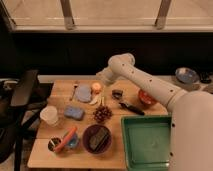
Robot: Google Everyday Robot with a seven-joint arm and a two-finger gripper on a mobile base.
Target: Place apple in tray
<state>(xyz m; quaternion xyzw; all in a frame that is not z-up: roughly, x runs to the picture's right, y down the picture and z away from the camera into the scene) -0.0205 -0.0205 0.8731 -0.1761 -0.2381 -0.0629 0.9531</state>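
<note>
As the gripper (103, 80) hangs just above the apple (96, 88) with its fingers spread and nothing between them, you are judged to be at the approach stage of the grasp. The apple rests on the wooden table (55, 92), towards the far side, just beside a grey-blue plate (83, 93). Lower the fingers so that they straddle the fruit at its widest part, and close only when both sides are covered; a round fruit will likely roll if one finger meets it first. The tray (150, 144) lies well apart at the near right. Lift high enough to pass over the grapes (102, 113) and the black tool (131, 108).
</note>
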